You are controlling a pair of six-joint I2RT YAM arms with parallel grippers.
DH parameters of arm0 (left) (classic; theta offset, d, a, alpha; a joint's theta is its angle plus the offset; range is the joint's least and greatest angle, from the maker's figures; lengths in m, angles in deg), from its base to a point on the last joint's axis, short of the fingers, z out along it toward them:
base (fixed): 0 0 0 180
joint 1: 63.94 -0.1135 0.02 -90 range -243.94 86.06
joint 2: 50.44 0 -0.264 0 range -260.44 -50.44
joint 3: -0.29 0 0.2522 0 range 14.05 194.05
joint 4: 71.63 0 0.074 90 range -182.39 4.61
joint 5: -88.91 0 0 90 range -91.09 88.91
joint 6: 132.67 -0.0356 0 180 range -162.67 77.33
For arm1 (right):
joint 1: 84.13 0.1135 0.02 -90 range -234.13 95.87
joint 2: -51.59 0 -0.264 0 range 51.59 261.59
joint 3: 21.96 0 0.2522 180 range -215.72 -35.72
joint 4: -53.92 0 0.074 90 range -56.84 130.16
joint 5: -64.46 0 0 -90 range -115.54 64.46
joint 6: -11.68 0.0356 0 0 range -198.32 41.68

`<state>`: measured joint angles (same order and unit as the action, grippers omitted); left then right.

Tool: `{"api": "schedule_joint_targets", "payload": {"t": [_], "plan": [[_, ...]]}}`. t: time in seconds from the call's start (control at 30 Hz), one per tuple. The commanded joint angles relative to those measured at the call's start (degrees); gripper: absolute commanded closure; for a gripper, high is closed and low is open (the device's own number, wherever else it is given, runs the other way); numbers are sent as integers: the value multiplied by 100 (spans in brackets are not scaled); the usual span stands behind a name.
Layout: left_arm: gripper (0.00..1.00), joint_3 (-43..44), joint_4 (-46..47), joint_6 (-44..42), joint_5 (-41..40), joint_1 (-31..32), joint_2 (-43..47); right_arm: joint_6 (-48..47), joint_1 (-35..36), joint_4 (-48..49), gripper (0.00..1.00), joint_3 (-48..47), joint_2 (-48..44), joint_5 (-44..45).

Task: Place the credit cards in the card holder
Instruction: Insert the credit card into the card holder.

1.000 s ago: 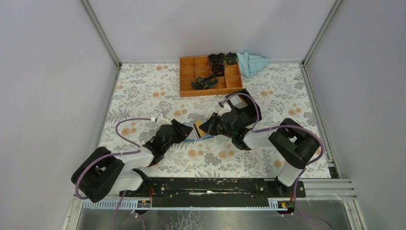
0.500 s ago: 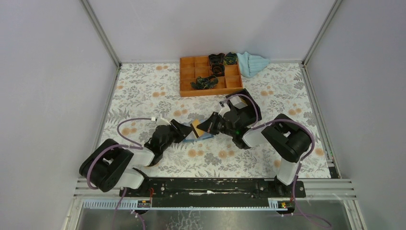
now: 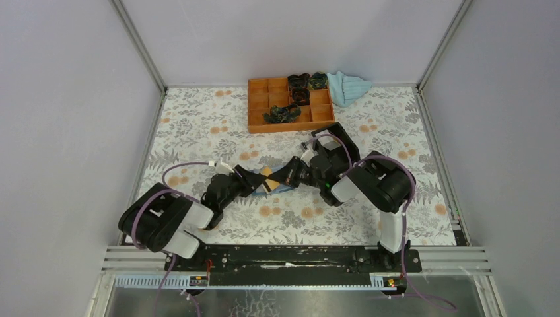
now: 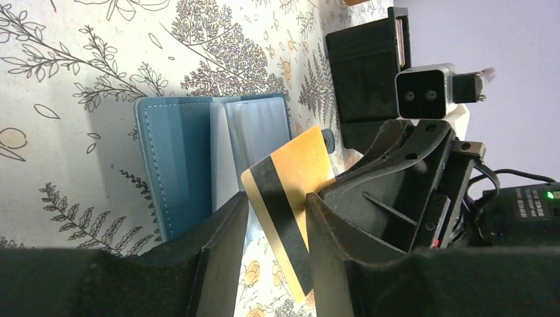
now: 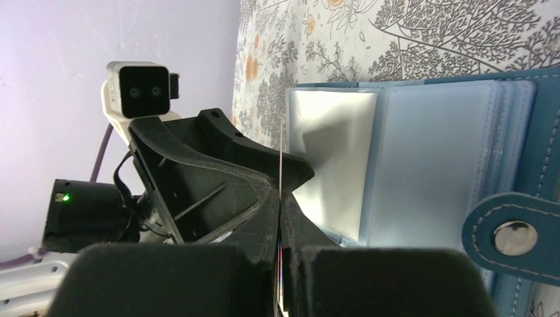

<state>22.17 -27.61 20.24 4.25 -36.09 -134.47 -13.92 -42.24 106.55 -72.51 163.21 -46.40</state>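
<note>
Floral table point(image 3: 198, 132) from above: the left gripper point(image 3: 256, 179) and right gripper point(image 3: 282, 176) meet mid-table around a tan card point(image 3: 267, 174), just over the blue holder point(image 3: 285, 189). From the left wrist, its fingers stand apart, with the card's black-striped face tilted between them; the holder lies open on the table beyond. From the right wrist, the jaws are pinched tight on the card, seen edge-on, just beside the holder's clear sleeves.
</note>
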Motion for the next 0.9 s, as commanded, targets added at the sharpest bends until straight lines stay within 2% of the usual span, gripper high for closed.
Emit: {"api": "schedule_joint_targets", "payload": {"t": [0.0, 0.4, 0.6, 0.7, 0.87], "plan": [[56, -188, 1000, -8, 279, -131, -257, 448, -73, 971, 100, -93, 184, -326], [68, -329, 2195, 274, 607, -265, -876, 692, -84, 1484, 100, -100, 527, -266], [80, -383, 2313, 274, 630, -280, -936, 714, -102, 1587, 100, -67, 567, -199], [89, -382, 2414, 305, 670, -290, -1009, 696, -110, 1588, 100, -71, 556, -191], [95, -338, 2432, 319, 713, -302, -1058, 639, -119, 1553, 99, -71, 548, -223]]}}
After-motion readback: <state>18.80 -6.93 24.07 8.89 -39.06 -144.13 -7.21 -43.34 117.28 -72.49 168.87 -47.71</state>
